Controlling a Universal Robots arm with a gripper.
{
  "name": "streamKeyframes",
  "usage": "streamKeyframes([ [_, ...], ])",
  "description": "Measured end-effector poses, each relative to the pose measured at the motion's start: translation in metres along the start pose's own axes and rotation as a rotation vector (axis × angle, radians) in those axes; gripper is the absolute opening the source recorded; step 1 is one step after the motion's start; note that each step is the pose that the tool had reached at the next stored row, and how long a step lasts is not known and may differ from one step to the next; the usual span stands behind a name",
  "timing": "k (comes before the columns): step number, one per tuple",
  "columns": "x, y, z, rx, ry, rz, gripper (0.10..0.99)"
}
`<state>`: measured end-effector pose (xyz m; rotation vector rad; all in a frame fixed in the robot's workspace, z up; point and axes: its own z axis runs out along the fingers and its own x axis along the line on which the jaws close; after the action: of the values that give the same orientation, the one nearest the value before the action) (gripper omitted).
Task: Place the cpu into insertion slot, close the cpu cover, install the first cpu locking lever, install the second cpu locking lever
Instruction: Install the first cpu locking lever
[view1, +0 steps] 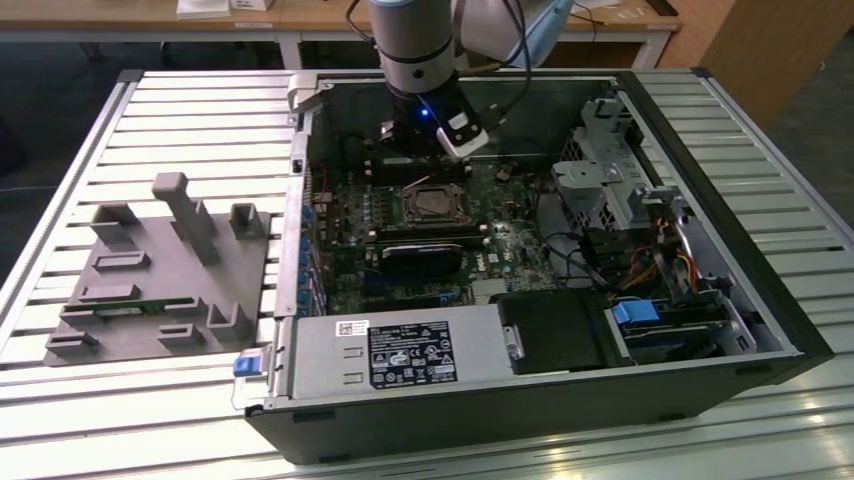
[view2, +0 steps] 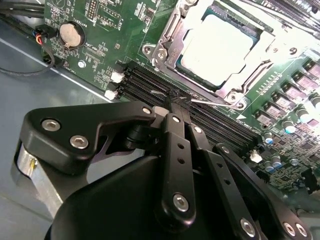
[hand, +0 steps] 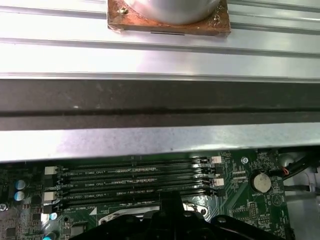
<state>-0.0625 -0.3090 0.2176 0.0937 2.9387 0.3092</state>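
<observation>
My hand (view2: 175, 98) is pinched narrow at the locking lever (view2: 212, 103); cpu (view2: 216, 50) seated, cpu cover (view2: 170, 42) down. I'd press the lever low, slowly.

Your cpu (view2: 215, 47) sits flat in the slot (view1: 430, 205), pale silvery top up, square to the board. The cover (view2: 172, 35), a thin silvery frame, lies down around it, and the chip shows through its window. One thin lever (view2: 215, 103) runs along the frame's edge; it's hard to say whether it's latched.
</observation>
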Motion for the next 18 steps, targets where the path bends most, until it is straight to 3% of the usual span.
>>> streamKeyframes([
  [13,0.0016,0.0028,0.0072,0.016,-0.0157,0.053,0.102],
  [18,0.0021,0.0043,0.0095,0.027,-0.0216,0.071,0.102],
])
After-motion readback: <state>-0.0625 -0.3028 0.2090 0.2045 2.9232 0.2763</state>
